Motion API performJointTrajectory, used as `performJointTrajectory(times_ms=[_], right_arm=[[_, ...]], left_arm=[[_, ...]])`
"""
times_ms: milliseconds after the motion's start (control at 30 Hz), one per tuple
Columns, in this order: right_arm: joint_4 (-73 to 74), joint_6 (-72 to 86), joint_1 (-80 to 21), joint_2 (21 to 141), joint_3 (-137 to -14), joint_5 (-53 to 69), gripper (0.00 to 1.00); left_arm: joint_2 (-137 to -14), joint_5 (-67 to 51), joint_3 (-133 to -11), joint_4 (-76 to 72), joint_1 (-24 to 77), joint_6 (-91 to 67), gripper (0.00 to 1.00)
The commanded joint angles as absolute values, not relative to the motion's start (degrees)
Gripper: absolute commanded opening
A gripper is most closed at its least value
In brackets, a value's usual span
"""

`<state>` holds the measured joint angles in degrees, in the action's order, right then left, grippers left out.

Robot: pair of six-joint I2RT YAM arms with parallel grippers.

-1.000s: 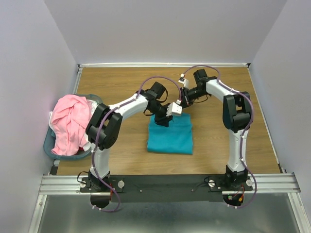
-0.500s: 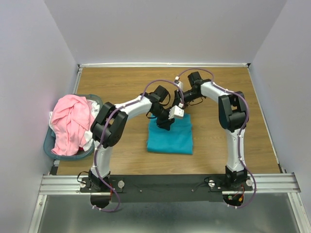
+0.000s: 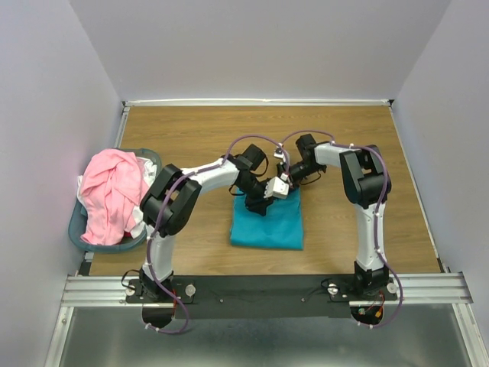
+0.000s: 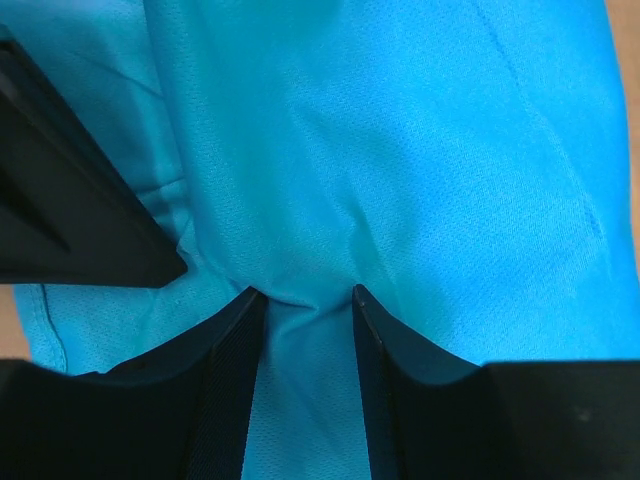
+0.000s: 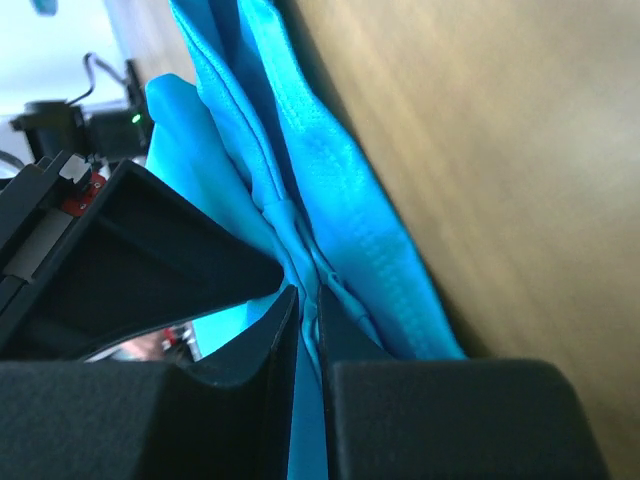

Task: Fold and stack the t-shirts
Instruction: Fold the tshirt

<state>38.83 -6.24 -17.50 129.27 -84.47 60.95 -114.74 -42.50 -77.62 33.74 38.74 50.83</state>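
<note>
The teal t-shirt (image 3: 271, 225) lies folded in a rectangle on the wooden table's middle. Both grippers meet at its far edge. My left gripper (image 3: 256, 203) is part open over a puckered fold of teal cloth, which shows between its fingers in the left wrist view (image 4: 305, 292). My right gripper (image 3: 285, 186) is shut on the layered teal edge (image 5: 340, 200), its jaws nearly touching (image 5: 308, 295). The pink t-shirt (image 3: 111, 191) lies crumpled in the blue-grey basket (image 3: 75, 229) at the left.
The basket stands at the table's left edge beside the left wall. Bare wood (image 3: 344, 138) lies behind and to the right of the teal shirt. White walls enclose the table on three sides.
Both grippers have moved nearer and closer together, carrying the teal shirt's far edge toward the near side. The shirt's visible rectangle is now shorter at the back.
</note>
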Motion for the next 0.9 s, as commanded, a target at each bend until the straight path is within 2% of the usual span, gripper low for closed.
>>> performJointTrajectory(times_ms=[0, 267, 467, 867], right_arm=[[38.67, -8.35, -18.19, 124.90, -80.43, 63.10, 0.20], [38.85, -8.08, -18.19, 117.25, -74.62, 63.29, 0.20], [38.76, -7.04, -18.19, 117.33, -79.35, 61.61, 0.20], [38.67, -6.94, -18.19, 120.67, -81.74, 61.61, 0.20]], left_arm=[[-111.36, -43.51, -73.13, 35.33, 40.87, 51.77, 0.49], [-105.65, -43.50, -68.91, 36.21, 43.51, 52.65, 0.49], [-102.22, -42.54, -71.80, 36.39, 43.51, 51.07, 0.49], [-107.66, -40.69, -74.18, 35.86, 43.42, 51.33, 0.49]])
